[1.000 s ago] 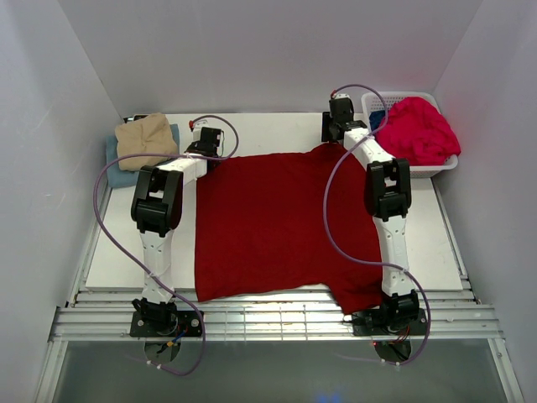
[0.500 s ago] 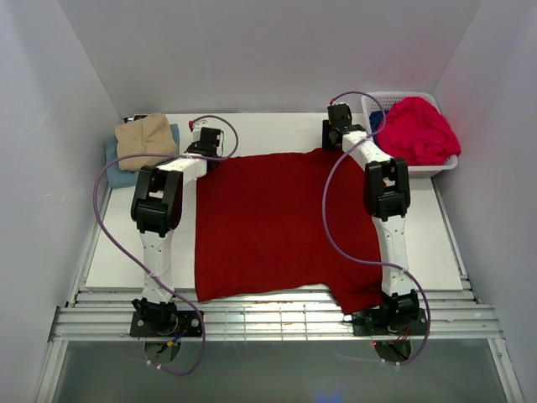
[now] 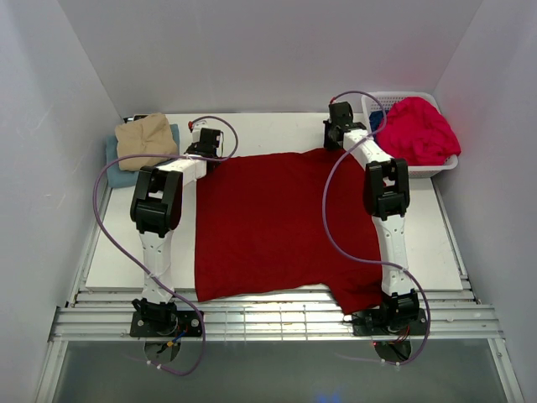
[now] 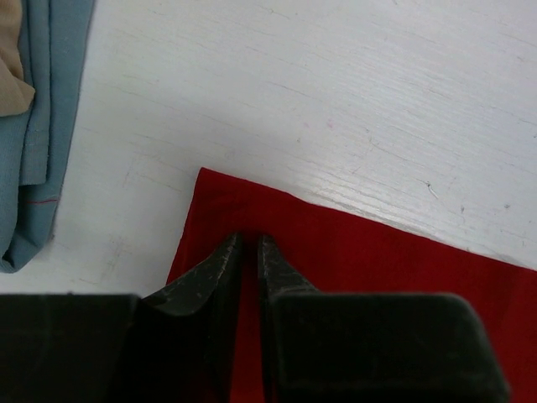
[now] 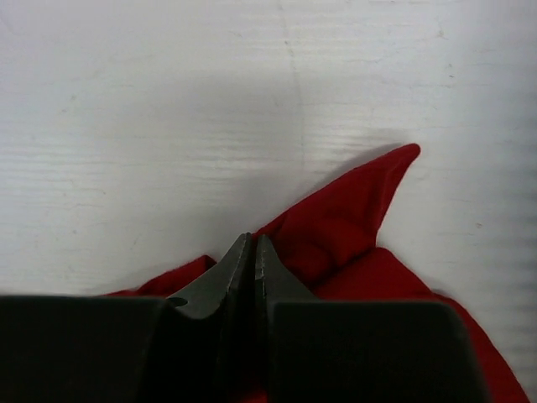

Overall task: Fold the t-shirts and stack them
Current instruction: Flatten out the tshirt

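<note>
The dark red t-shirt (image 3: 268, 222) lies spread flat on the white table, its near hem hanging over the front edge. My left gripper (image 4: 249, 239) is shut on the shirt's far left corner (image 4: 218, 193), with red cloth between the narrow jaws. My right gripper (image 5: 252, 239) is shut on the bunched far right corner (image 5: 352, 218), its fingertips meeting at the cloth's edge. From above, the left gripper (image 3: 205, 158) and right gripper (image 3: 336, 144) sit at the shirt's two far corners. A folded tan t-shirt (image 3: 147, 138) rests on a folded light blue t-shirt (image 3: 116, 166) at the far left.
A white lattice basket (image 3: 445, 164) at the far right holds a crumpled bright pinkish-red t-shirt (image 3: 419, 130) and a bit of deep blue t-shirt (image 3: 377, 118). The light blue shirt's folded edge (image 4: 42, 126) lies just left of my left gripper. White walls enclose the table.
My right gripper has closed on the dark red shirt's far right corner after shifting slightly. The left gripper keeps its hold and has not moved.
</note>
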{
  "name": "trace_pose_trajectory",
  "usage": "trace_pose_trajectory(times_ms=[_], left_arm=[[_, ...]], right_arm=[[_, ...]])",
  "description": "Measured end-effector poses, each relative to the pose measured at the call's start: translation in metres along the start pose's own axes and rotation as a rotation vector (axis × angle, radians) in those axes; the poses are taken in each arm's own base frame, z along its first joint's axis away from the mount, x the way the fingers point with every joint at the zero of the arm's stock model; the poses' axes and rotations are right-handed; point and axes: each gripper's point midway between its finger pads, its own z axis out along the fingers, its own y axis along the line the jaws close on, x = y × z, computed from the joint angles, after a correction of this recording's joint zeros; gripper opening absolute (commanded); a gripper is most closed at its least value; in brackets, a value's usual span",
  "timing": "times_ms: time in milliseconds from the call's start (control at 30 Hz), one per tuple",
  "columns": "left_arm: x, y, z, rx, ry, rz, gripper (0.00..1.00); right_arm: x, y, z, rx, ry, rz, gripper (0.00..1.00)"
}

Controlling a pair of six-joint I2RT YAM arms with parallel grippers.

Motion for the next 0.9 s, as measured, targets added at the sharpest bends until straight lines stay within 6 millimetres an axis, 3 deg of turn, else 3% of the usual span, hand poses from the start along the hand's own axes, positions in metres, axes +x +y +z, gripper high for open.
trace_pose_trajectory(times_ms=[200, 300, 667, 767, 800, 900], left_arm=[[0.000, 0.000, 0.001, -0.001, -0.005, 0.000, 0.23], [0.000, 0.000, 0.001, 0.000, -0.006, 0.001, 0.23], [-0.001, 0.000, 0.001, 0.001, -0.008, 0.001, 0.22], [-0.001, 0.000, 0.001, 0.001, -0.008, 0.002, 0.23], [0.000, 0.000, 0.001, 0.002, -0.008, 0.002, 0.22], [0.000, 0.000, 0.001, 0.003, -0.007, 0.003, 0.22]], right_arm=[[-0.020, 0.020, 0.008, -0.098, -0.102, 0.094, 0.08], [-0.041, 0.025, 0.006, -0.118, -0.179, 0.129, 0.08], [-0.119, 0.015, -0.041, -0.084, -0.459, 0.190, 0.09], [-0.121, 0.006, -0.043, -0.033, -0.471, 0.202, 0.17], [-0.118, 0.002, -0.042, -0.010, -0.462, 0.205, 0.27], [-0.107, -0.010, -0.038, 0.056, -0.428, 0.199, 0.42]])
